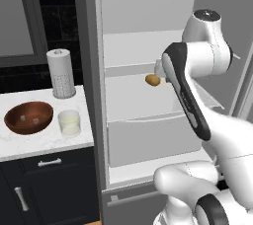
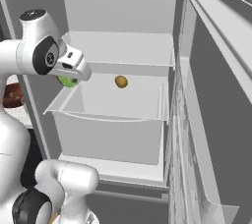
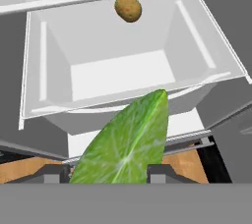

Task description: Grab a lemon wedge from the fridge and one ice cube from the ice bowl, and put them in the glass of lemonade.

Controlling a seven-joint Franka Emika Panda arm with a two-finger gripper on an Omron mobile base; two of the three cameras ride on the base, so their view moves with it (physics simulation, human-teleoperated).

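Lemon wedge [image 3: 129, 145] fills the lower middle of the hand view, its green cut face between the two dark finger tips [image 3: 54, 174], which are closed against it on either side. In the right base view the gripper [image 2: 70, 79] sits at the middle left with the green piece just beneath it. Beyond, the fridge [image 2: 123, 46] stands open, and a tan-orange oval item [image 3: 128, 9] rests on the shelf above its white bin at the top centre. At the left of the left base view, the ice bowl [image 1: 28, 117] lies on the counter [image 1: 29, 142], with the glass of lemonade [image 1: 69, 123] just beside it, below the paper-towel roll [image 1: 61, 73].
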